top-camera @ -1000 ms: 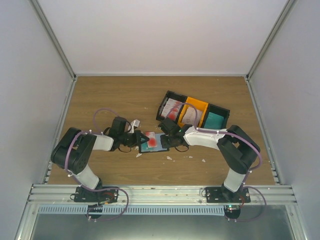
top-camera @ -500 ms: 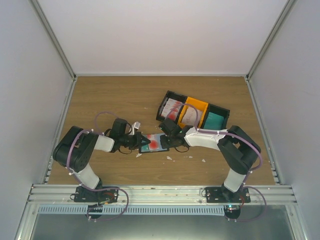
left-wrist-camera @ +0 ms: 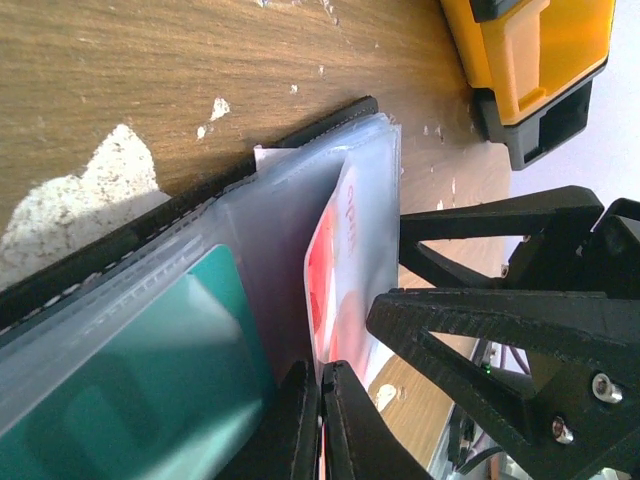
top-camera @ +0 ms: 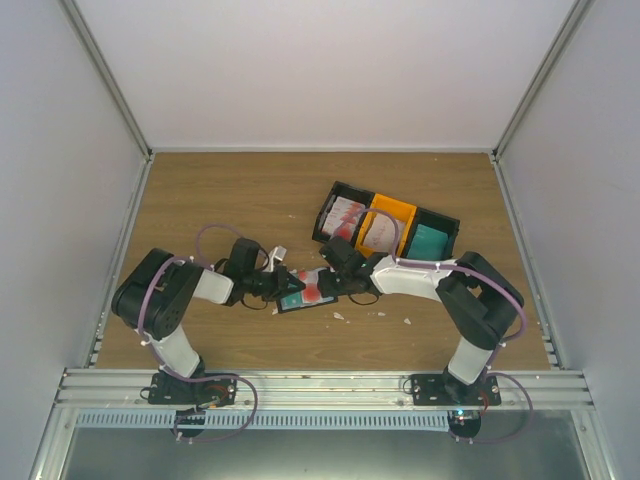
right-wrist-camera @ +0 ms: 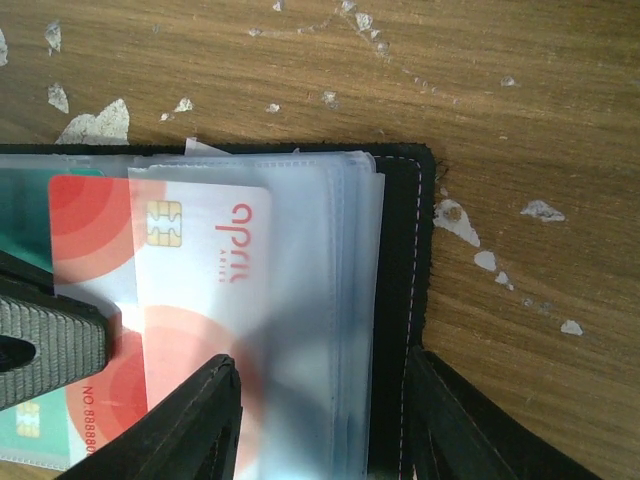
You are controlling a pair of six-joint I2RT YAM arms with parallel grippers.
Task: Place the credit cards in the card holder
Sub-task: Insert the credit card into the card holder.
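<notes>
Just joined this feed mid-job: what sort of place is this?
Likely a lab test cell: plain white walls box in a wooden tabletop, and the left arm and right arm are bolted to an aluminium rail at its near edge.

The worktop is a wood-grain board enclosed by plain white walls on three sides. An aluminium rail runs along its near edge. Three trays stand in a touching row at the far right, set at an angle: a black tray, an orange tray and a second black tray. Small white scraps lie scattered on the near part of the board. The right wrist view shows further scraps and chipped pale patches in the surface.
</notes>
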